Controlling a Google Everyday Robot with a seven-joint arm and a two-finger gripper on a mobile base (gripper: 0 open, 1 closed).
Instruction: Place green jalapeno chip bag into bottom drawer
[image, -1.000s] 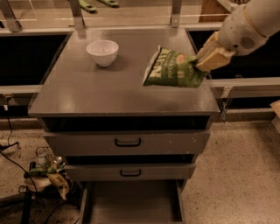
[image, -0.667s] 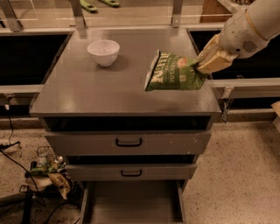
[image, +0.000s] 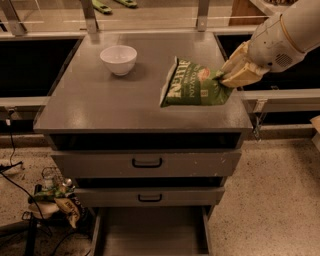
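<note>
Gripper (image: 234, 75) hovers over the right edge of the counter (image: 100, 105), with the open bottom drawer (image: 150, 235) well below, to its left. It seems clamped on one corner of the green jalapeno chip bag (image: 192, 86), which juts leftward. The slick foil could slip free while lowering.

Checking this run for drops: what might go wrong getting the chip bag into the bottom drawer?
The tool grips the green jalapeno chip bag only by one edge, so it may slip. The bottom drawer sits low beneath two drawer fronts, which the hanging bag could snag.
</note>
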